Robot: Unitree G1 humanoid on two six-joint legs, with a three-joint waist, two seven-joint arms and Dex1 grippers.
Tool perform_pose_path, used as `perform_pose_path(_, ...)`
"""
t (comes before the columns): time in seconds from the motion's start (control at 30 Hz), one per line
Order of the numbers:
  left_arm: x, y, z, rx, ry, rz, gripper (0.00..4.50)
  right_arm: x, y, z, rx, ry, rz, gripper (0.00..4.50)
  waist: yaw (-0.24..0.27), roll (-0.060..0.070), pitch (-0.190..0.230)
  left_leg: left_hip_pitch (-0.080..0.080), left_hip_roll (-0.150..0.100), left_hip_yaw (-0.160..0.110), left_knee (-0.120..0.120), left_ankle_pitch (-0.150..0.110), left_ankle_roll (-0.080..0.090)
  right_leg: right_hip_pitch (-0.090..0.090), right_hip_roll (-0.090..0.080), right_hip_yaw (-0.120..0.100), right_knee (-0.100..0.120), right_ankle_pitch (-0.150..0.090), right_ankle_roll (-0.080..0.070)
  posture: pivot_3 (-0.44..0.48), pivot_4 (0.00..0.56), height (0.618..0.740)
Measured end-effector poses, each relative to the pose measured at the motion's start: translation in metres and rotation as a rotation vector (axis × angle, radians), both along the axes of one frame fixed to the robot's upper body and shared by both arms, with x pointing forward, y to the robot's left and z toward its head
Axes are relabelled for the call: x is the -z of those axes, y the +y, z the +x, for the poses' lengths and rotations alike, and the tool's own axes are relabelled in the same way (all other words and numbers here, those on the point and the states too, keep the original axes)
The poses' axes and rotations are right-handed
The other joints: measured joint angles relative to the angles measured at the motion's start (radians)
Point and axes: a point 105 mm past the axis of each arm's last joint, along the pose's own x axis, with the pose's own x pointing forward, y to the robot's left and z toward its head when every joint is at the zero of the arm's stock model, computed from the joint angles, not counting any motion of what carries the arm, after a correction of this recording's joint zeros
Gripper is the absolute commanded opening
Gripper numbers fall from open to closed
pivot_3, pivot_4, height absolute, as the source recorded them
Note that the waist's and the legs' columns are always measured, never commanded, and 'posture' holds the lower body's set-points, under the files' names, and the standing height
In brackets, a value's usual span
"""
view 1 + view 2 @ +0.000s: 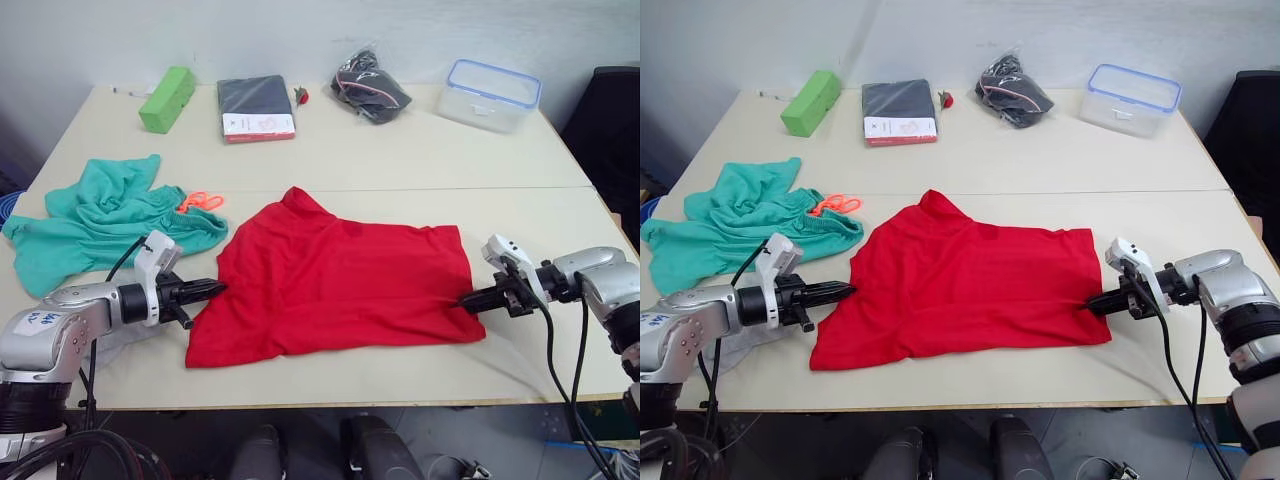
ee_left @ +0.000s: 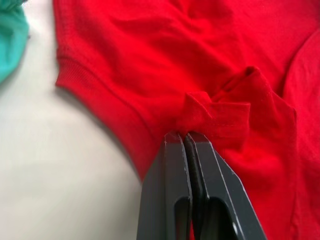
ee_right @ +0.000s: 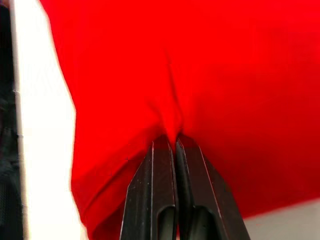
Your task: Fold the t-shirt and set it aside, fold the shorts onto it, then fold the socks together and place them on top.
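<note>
1. Two pinches hold the t-shirt [image 1: 340,285], which lies flat mid-counter [image 1: 400,150]: you're on the first fold.
2. Left gripper [image 1: 215,289] fingers are clamped on its left edge.
3. Right gripper [image 1: 470,299] fingers are clamped on its right edge.
4. Next, open both together and let go of the t-shirt.

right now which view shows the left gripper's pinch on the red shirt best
The left wrist view: the left gripper is shut on a bunched fold of the t-shirt edge. The eye views show it only from afar at the shirt's left side.
</note>
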Motion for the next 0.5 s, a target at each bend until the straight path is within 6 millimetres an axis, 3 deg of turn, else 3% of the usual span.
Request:
perform_pose_path(0.03, 0.0, 0.001, 0.002, -0.005, -0.003, 0.004, 0.0, -0.001, -0.001, 0.002, 0.005, -0.014, 0.001, 0.02, 0.0, 0.0, 0.0, 0.0, 0.0, 0.0, 0.0, 0.0, 0.0, 0.0, 0.0, 0.0, 0.0, 0.0, 0.0, 0.0, 0.15, 0.74)
perform_pose_path(0.07, 0.0, 0.001, 0.002, -0.004, -0.008, 0.009, 0.0, -0.001, -0.002, 0.002, 0.005, -0.022, -0.01, 0.43, 0.001, 0.0, 0.0, 0.0, 0.0, 0.0, 0.0, 0.0, 0.0, 0.0, 0.0, 0.0, 0.0, 0.0, 0.0, 0.0, 0.15, 0.74)
perform_pose_path(0.17, 0.002, 0.001, 0.002, -0.003, -0.013, 0.017, 0.62, -0.004, -0.005, 0.004, -0.008, -0.071, -0.029, 1.26, 0.001, 0.0, 0.0, 0.0, 0.0, 0.0, 0.0, 0.0, 0.0, 0.0, 0.0, 0.0, 0.0, 0.0, 0.0, 0.0, 0.15, 0.74)
perform_pose_path(0.37, 0.01, 0.01, -0.01, -0.007, -0.044, 0.079, 2.45, -0.012, -0.008, 0.0, -0.025, -0.229, -0.03, 3.26, -0.001, 0.0, 0.0, 0.0, 0.0, 0.0, 0.0, 0.0, 0.0, 0.0, 0.0, 0.0, 0.001, 0.0, 0.0, 0.0, 0.15, 0.74)
perform_pose_path(0.5, -0.01, 0.018, -0.03, 0.043, -0.165, 0.184, 3.63, -0.028, -0.017, -0.018, -0.059, -0.389, -0.085, 4.5, 0.004, 0.0, 0.0, 0.0, 0.0, 0.0, -0.003, 0.0, 0.0, 0.0, 0.0, 0.0, 0.0, 0.0, 0.0, 0.0, 0.15, 0.74)
